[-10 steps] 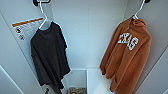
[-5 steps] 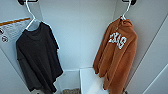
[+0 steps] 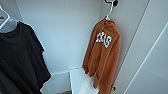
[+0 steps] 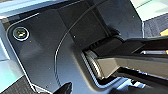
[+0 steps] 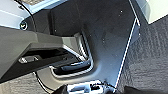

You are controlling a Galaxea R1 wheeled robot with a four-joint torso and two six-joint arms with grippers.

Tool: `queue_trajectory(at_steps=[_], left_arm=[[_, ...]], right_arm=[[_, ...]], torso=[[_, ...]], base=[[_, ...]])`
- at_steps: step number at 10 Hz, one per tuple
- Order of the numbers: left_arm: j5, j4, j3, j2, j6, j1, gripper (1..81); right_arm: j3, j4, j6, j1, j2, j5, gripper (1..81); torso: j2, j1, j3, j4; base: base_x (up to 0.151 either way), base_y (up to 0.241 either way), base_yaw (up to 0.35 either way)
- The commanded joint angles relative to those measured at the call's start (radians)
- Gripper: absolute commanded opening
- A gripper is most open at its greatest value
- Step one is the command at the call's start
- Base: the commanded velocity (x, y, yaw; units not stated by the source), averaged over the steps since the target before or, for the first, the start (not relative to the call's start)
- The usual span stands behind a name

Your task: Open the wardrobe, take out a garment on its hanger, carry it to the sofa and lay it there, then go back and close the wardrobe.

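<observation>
Because the wardrobe (image 3: 62, 32) stands open, you see the garment (image 3: 103, 57) hanging on its hanger (image 3: 109, 11), right of the black shirt (image 3: 20, 60); whether either gripper is spread, I cannot tell.

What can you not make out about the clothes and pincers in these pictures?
- Black shirt: cut off by the head view's left and bottom edges.
- Orange garment: its hanger shows just the hook; the collar covers the rest.
- Both pincers: wrist views too unclear to tell open or shut.

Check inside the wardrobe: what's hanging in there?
Orange garment on a pale hanger, a black shirt on another. White shelf below; the garments hide whatever is behind them.
</observation>
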Motion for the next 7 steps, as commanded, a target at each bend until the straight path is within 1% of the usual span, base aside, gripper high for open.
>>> queue_trajectory(at_steps=[1, 2, 3, 5, 6, 7], left_arm=[[0.056, 0.011, 0.001, 0.002, 0.003, -0.027, 81.1], [0.056, 0.011, 0.001, 0.003, 0.002, -0.030, 81.1], [0.055, 0.009, 0.001, 0.003, 0.002, -0.030, 81.1], [0.056, 0.009, 0.002, 0.005, 0.002, -0.044, 81.1], [0.053, 0.006, 0.004, 0.000, 0.003, -0.048, 81.1], [0.047, 0.006, 0.010, -0.004, 0.003, -0.068, 81.1]], right_arm=[[0.001, 0.005, 0.001, 0.025, 0.003, -0.048, 81.1], [0.006, 0.005, 0.001, 0.023, 0.003, -0.045, 81.1], [0.007, 0.002, 0.001, 0.022, 0.003, -0.045, 81.1], [0.007, 0.002, 0.000, 0.022, 0.004, -0.045, 81.1], [0.004, 0.002, 0.000, 0.023, 0.004, -0.045, 81.1], [0.004, 0.002, 0.000, 0.025, 0.004, -0.045, 81.1]], torso=[[0.000, 0.000, 0.000, 0.003], [0.000, 0.000, 0.022, -0.024], [0.000, 0.000, 0.085, -0.037], [0.000, 0.000, 0.133, -0.042], [0.000, 0.000, 0.068, -0.042], [0.000, 0.000, 0.096, -0.042]], base=[[0.000, 0.000, 0.000], [0.000, 0.000, 0.000], [0.000, 0.000, 0.000], [0.000, 0.000, 0.000], [0.000, 0.000, 0.000], [0.000, 0.000, 0.000]])
